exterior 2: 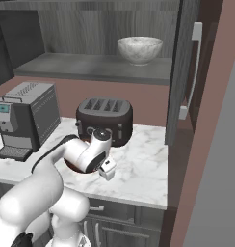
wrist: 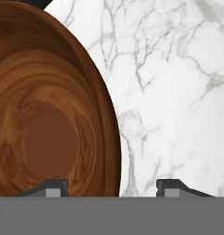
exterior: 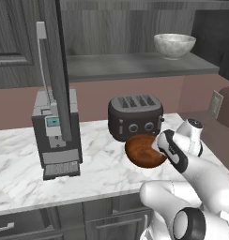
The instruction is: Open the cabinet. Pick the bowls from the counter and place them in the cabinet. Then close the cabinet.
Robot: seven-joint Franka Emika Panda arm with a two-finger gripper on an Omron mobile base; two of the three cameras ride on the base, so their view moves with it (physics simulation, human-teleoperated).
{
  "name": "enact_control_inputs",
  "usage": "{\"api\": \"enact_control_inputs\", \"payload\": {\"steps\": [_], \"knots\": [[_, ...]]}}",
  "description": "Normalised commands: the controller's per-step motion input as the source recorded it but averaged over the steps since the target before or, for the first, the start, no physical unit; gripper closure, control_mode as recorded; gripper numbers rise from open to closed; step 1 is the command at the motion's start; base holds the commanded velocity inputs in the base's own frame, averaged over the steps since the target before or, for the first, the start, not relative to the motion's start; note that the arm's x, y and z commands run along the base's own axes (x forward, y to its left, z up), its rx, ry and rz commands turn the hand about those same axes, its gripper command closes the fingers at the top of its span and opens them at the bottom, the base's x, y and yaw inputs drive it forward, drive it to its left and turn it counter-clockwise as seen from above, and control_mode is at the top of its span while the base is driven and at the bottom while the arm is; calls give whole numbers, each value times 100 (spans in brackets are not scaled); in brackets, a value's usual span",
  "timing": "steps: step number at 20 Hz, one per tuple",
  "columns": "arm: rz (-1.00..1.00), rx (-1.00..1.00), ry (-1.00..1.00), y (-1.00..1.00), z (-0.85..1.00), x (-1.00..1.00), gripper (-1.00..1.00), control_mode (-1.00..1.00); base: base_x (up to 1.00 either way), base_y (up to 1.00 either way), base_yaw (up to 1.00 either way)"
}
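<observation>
Slippage is the main worry we see here: our gripper point(wrist: 112, 186) straddles the near rim of the reddish-brown wooden bowl point(exterior: 145, 151), one fingertip point(wrist: 52, 187) inside the bowl and the other over the bare marble counter point(wrist: 178, 92) outside it, and the jaws stand apart with the rim between them, not yet visibly pinching it. We cannot tell from the base views whether either pad already touches the wood. The bowl sits on the counter just in front of the black toaster point(exterior: 135, 116), and the wall is thin, glossy and curved, so we judge that a pinch taken too shallow could let it rotate or slide out as it lifts. If the closing fingers push unevenly, the bowl could skid toward the toaster or tip on its edge. The cabinet point(exterior 2: 90, 67) above is open, and the pale grey-white bowl point(exterior 2: 139, 49) already rests on its shelf; we expect the carry to be tight, since the open right door point(exterior 2: 182, 72) with its silver bar handle point(exterior 2: 192, 67) hangs near the path and a swinging bowl could clip the shelf lip or knock the bowl already placed. The coffee machine point(exterior: 55, 136) stands well apart to the left and poses little risk.
</observation>
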Motion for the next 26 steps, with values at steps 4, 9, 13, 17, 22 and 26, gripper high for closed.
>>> {"api": "enact_control_inputs", "payload": {"steps": [4, 9, 13, 17, 22, 26], "knots": [[0, 0, 0, 9, -31, 0, 100, -100, 0, 0, 0], [0, 0, 0, 6, -32, 0, 100, -100, 0, 0, 0], [0, 0, 0, 0, -24, 0, 100, -100, 0, 0, 0], [0, 0, -1, 0, -7, -9, 100, -100, 0, 0, 0], [0, 0, -20, 0, 26, -42, 100, -100, 0, 0, 0], [0, 0, -24, 8, 48, -64, 100, -100, 0, 0, 0]]}}
